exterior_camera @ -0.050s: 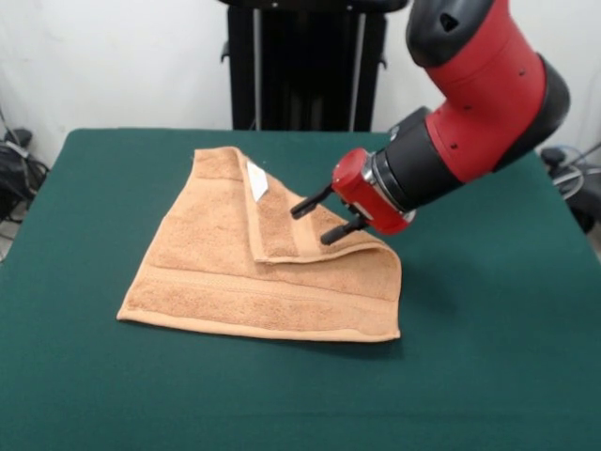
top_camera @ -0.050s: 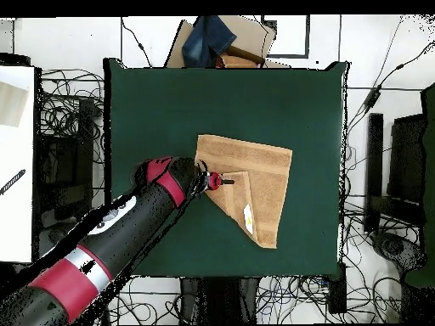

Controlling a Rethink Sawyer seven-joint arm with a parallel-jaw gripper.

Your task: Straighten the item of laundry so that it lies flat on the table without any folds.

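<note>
Towel (exterior_camera @ -0.050s: pixel 235 282) folded on table (exterior_camera @ -0.050s: pixel 488 357), pincer (exterior_camera @ -0.050s: pixel 319 219) above

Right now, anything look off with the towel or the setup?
Yes: the towel isn't flat. One corner is folded back over the middle, white tag facing up, so the outline looks triangular on the table. The gripper, fingers apart, sits at the folded flap's edge. No damage or spill visible.
</note>
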